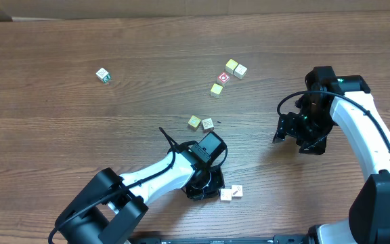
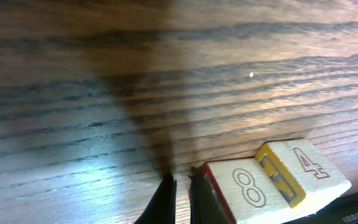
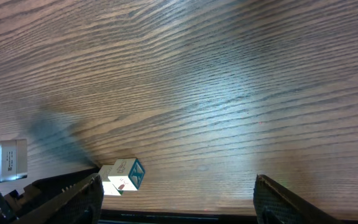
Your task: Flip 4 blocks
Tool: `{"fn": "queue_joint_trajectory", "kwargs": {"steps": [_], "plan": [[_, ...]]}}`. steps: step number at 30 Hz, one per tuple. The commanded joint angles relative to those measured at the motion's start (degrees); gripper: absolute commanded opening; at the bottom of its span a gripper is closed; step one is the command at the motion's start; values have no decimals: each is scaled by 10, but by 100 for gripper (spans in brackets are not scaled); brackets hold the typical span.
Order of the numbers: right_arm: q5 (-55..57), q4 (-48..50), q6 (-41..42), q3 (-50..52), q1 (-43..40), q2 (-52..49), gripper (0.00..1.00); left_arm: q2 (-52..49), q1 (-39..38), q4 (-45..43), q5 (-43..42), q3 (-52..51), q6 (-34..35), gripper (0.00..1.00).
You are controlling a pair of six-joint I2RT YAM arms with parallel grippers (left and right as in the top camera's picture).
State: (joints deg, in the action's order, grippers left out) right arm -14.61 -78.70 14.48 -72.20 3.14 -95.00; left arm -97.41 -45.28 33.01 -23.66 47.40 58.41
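Observation:
Two pale-wood blocks lie side by side near the front edge, one [image 1: 226, 195] touching the other [image 1: 236, 192]. Close up they show an "8" face [image 2: 252, 188] and a "4" face [image 2: 306, 163]. My left gripper [image 1: 205, 188] is down at the table just left of them, shut and empty, with its fingertips [image 2: 168, 190] beside the "8" block's red edge. More pale blocks lie mid-table [image 1: 194, 122] [image 1: 208, 124] and farther back [image 1: 231, 66] [image 1: 240, 70] [image 1: 217, 89]. My right gripper [image 1: 295, 141] hovers open at the right with nothing in it. The front pair [image 3: 122, 175] shows beyond its left finger [image 3: 67, 193].
A cube with a red-and-white ring face [image 1: 223, 78] sits among the back blocks. A cube with green marks [image 1: 103, 75] lies alone at the far left. The left arm's black-and-white body [image 1: 212, 146] stretches from the front edge towards the front pair.

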Motion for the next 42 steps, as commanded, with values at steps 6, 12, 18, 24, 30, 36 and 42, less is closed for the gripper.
{"fn": "queue_joint_trajectory", "kwargs": {"steps": [6, 12, 18, 24, 30, 36, 42], "plan": [[-1, -1, -8, -5, 1, 0, 78, -17, -3, 86, 9, -6, -1, 4], [-1, -1, -8, -5, 1, 0, 78, -17, -34, 81, -78, -6, -16, 4], [-1, -1, -8, -5, 1, 0, 78, -17, -63, 74, -109, -6, -4, 4], [-1, 0, -8, -5, 1, 0, 78, -17, -66, 56, -109, -6, 9, 4], [-1, 1, -8, -5, 1, 0, 78, -17, -66, 5, -104, -6, 33, 4], [-1, 2, -8, -5, 1, 0, 78, -17, -66, 3, -100, -6, 36, 4], [-2, 2, -8, -5, 1, 0, 78, -17, -66, 6, -80, -6, 60, 4]]}}
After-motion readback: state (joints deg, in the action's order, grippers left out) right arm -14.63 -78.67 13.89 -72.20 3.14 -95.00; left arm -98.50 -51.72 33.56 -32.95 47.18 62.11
